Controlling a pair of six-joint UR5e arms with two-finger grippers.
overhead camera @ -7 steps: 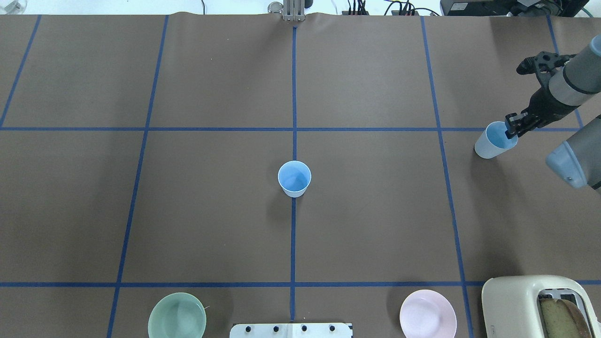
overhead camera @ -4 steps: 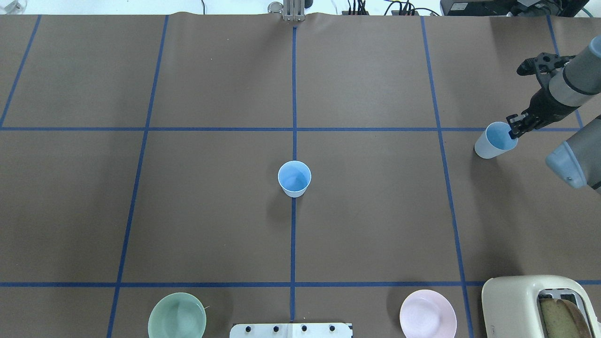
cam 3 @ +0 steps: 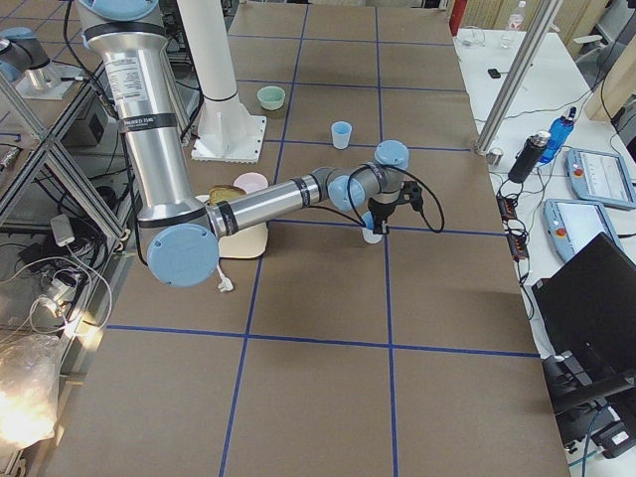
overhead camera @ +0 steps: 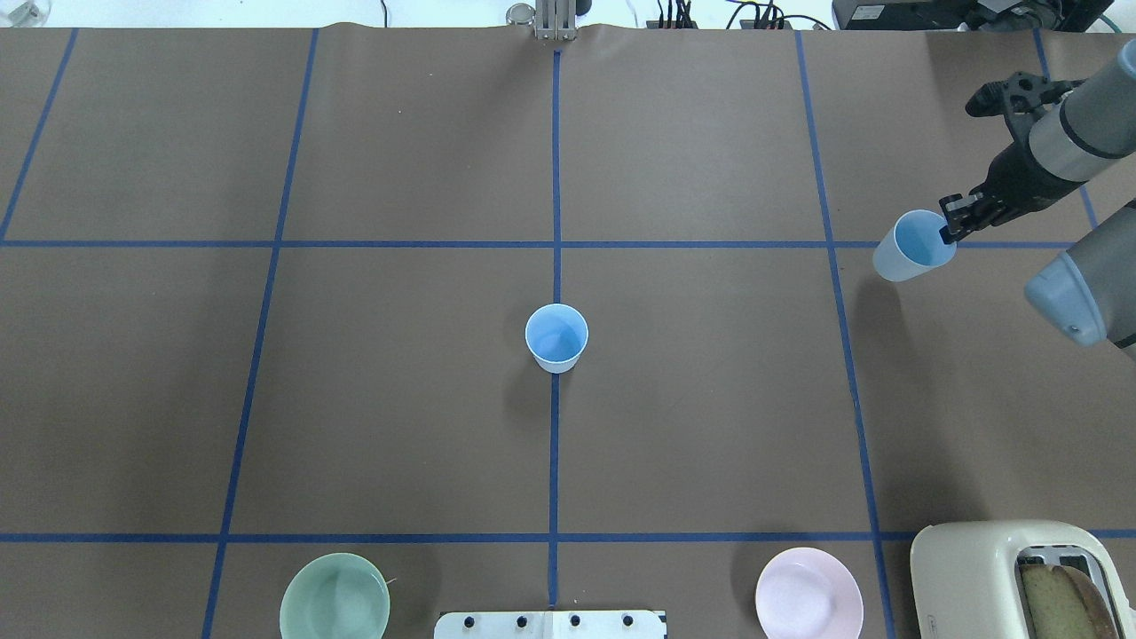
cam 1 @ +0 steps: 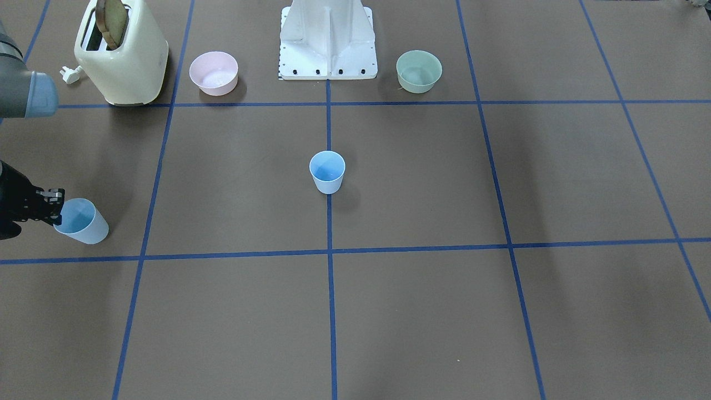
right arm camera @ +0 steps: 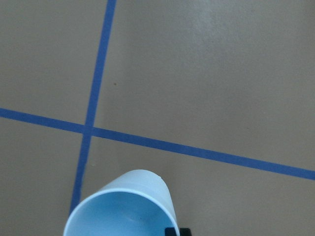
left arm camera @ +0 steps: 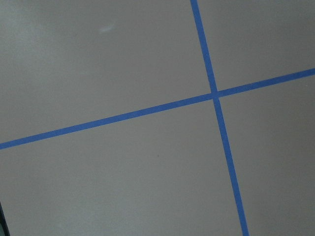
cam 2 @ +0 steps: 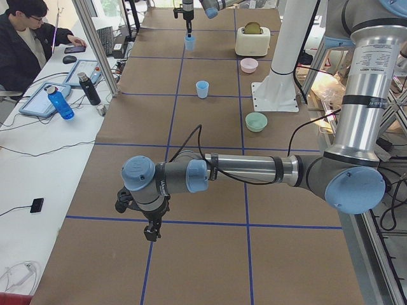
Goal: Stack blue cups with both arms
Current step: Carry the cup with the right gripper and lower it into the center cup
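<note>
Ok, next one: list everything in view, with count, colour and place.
centre cup: one, pale blue, upright on the middle tape line.
held cup: one, pale blue, tilted, far on the robot's right, rim pinched.
green bowl: one, pale green, near the pedestal, robot's left.
pink bowl: one, pale pink, near the pedestal, robot's right.
toaster: one, cream, beside the pink bowl, bread slice in a slot.
pedestal: one, white, robot's table edge.
table: one, brown cover, blue tape grid.
operator: one, dark top, at a side desk.
right hand: one, black, shut on the held cup's rim.
left hand: one, black, over bare table, robot's far left; open.
</note>
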